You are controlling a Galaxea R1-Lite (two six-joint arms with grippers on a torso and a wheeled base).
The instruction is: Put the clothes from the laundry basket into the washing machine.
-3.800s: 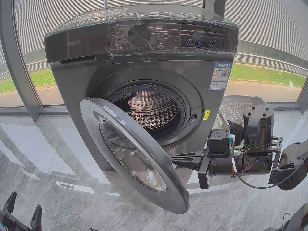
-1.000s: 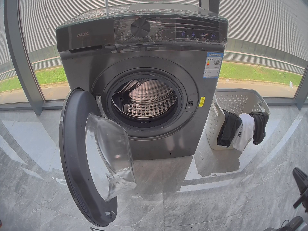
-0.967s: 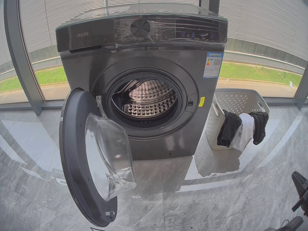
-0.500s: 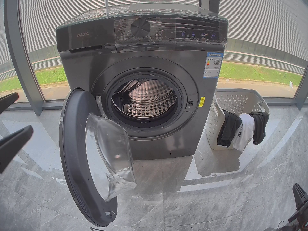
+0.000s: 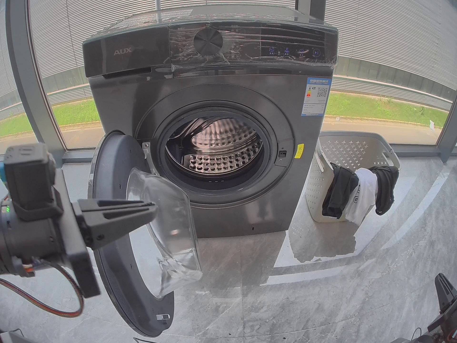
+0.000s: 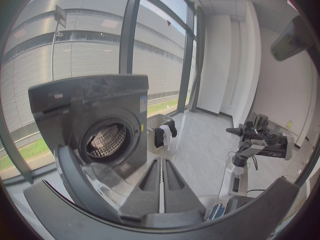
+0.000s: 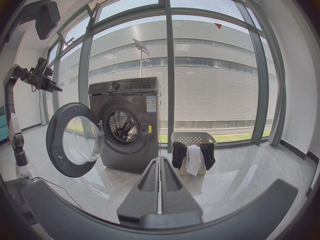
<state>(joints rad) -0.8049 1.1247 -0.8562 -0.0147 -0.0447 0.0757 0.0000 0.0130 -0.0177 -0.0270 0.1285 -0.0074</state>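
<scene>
The grey washing machine (image 5: 214,96) stands with its round door (image 5: 110,167) swung wide open to the left and its steel drum (image 5: 221,151) empty. To its right sits the white laundry basket (image 5: 357,136). A white garment (image 5: 362,198) hangs over its front rim between two black ones (image 5: 339,191). My left gripper (image 5: 153,209) is shut and holds nothing; it hovers in front of the open door, pointing right. My right gripper (image 7: 159,160) is shut too, low at the right, well short of the basket (image 7: 193,138).
Glossy grey tile floor (image 5: 285,291) stretches open between me and the machine. Glass window walls with dark frame posts (image 5: 28,72) stand behind the machine and basket. The open door sticks out over the floor at the left.
The left arm has come in from the left and now reaches across the open door. The right gripper has sunk lower at the bottom right corner. Machine, basket and clothes are unmoved over the last second.
</scene>
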